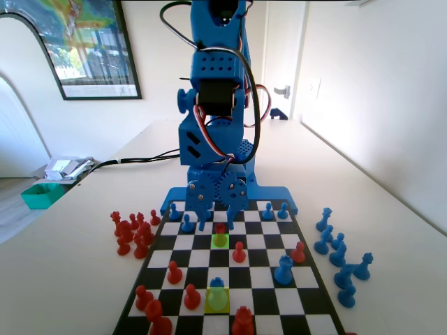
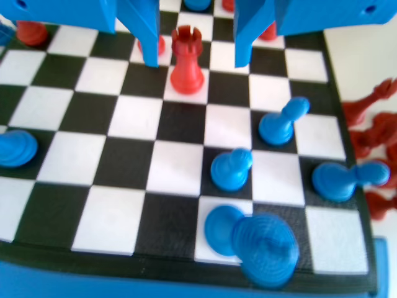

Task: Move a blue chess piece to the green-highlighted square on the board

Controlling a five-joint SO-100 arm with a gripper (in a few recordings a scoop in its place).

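Observation:
The blue chess piece (image 1: pixel 217 284) stands on the lime-tinted square near the front of the board (image 1: pixel 318 307) in the fixed view. Three squares beyond it in the same file lies the green-highlighted square (image 1: pixel 220 241), with a red rook (image 1: pixel 220 228) on it. My gripper (image 1: pixel 216 223) hangs low and open at that square. In the wrist view the gripper (image 2: pixel 195 61) has one jaw on each side of the red rook (image 2: pixel 186 62) without touching it. The blue chess piece is well away from the gripper.
A taller blue piece (image 1: pixel 283 269) and several red pieces (image 1: pixel 239 251) stand mid-board. Blue pawns (image 2: pixel 276 123) line the rows under the arm. Captured red pieces (image 1: pixel 133 234) lie off the board's left and blue ones (image 1: pixel 339 255) off its right in the fixed view.

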